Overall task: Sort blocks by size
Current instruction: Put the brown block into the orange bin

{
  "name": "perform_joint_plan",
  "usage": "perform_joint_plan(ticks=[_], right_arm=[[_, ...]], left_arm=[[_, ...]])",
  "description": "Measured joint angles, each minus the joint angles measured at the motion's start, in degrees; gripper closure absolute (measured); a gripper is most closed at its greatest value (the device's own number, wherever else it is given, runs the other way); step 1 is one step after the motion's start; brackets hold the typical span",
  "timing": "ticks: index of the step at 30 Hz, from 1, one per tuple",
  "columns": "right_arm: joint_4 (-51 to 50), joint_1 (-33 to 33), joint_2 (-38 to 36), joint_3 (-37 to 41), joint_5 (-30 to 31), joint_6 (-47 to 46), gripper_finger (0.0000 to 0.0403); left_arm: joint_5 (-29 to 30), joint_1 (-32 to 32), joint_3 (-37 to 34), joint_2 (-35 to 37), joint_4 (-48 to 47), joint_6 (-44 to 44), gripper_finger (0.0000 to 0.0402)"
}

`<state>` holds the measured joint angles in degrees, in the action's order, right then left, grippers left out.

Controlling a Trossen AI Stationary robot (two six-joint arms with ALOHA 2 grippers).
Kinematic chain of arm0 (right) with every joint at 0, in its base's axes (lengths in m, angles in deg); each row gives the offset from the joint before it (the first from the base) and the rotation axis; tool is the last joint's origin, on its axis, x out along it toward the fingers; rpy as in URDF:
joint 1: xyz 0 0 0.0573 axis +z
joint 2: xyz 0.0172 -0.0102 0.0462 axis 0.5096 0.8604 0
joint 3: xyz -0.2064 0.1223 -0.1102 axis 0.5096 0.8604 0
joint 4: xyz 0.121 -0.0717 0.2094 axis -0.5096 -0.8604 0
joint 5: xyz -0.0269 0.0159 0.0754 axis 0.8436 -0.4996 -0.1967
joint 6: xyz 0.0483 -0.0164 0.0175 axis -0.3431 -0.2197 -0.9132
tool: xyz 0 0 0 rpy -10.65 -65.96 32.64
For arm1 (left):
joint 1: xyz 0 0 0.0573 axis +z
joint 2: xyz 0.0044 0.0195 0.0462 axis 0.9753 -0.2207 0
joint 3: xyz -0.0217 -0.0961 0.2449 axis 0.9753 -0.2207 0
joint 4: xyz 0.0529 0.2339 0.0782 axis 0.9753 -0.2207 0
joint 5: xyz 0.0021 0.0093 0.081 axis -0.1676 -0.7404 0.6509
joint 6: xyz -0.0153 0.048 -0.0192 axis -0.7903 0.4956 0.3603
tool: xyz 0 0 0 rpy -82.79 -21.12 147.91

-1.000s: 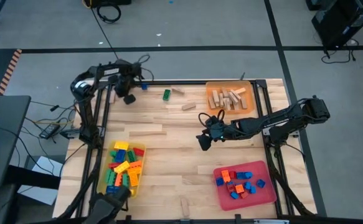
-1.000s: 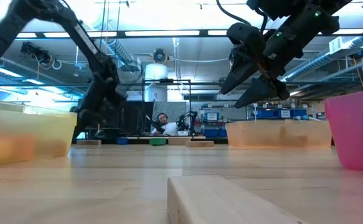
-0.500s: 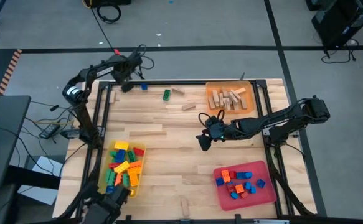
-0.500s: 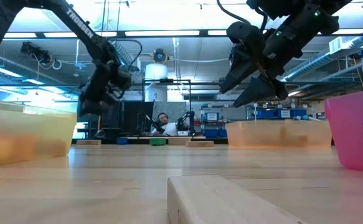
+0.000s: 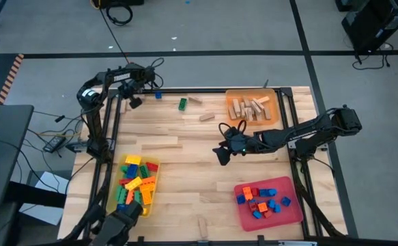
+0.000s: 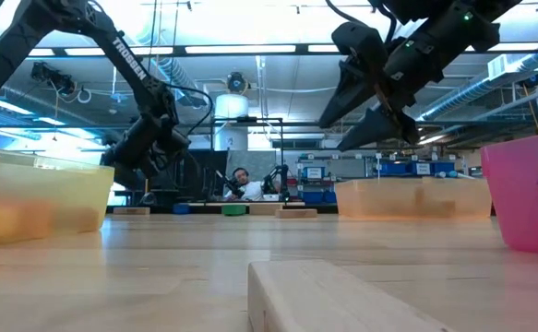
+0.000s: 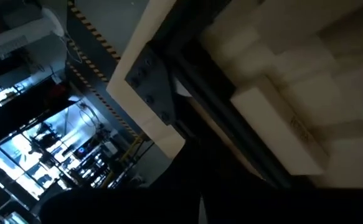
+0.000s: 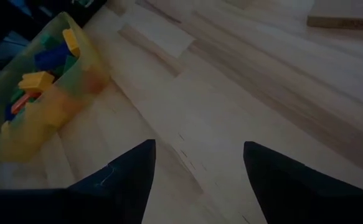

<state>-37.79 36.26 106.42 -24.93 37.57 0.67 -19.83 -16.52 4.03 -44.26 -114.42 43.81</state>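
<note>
High view: my right claw [image 5: 220, 156] hangs wide and empty over mid-worktop [image 5: 185, 171]; my left claw [image 5: 134, 102], shut, hovers at the far-left corner. Loose blocks [image 5: 183, 104] lie along the far edge. They look light, rigid and slick; I'd pinch across flat sides.

Yellow tray [image 5: 152, 164], orange tray [image 5: 230, 96], red tray [image 5: 294, 208]

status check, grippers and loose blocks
Left gripper shut, empty, far-left corner. Right gripper open, empty, mid-table. Green block, blue block loose. Nothing in the way.
</note>
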Motion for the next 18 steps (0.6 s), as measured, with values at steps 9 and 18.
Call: perform_joint_plan(ticks=[9,18], right_arm=[[0.70,0.25,0.00,0.00,-0.03,0.00,0.0143],[3.21,0.25,0.00,0.00,-0.56,0.00,0.0146]], left_arm=[[1.25,-0.02,0.76,-0.15,4.09,-11.53,0.0399],[-1.25,-0.46,0.82,0.24,7.61,-24.60,0.0395]])
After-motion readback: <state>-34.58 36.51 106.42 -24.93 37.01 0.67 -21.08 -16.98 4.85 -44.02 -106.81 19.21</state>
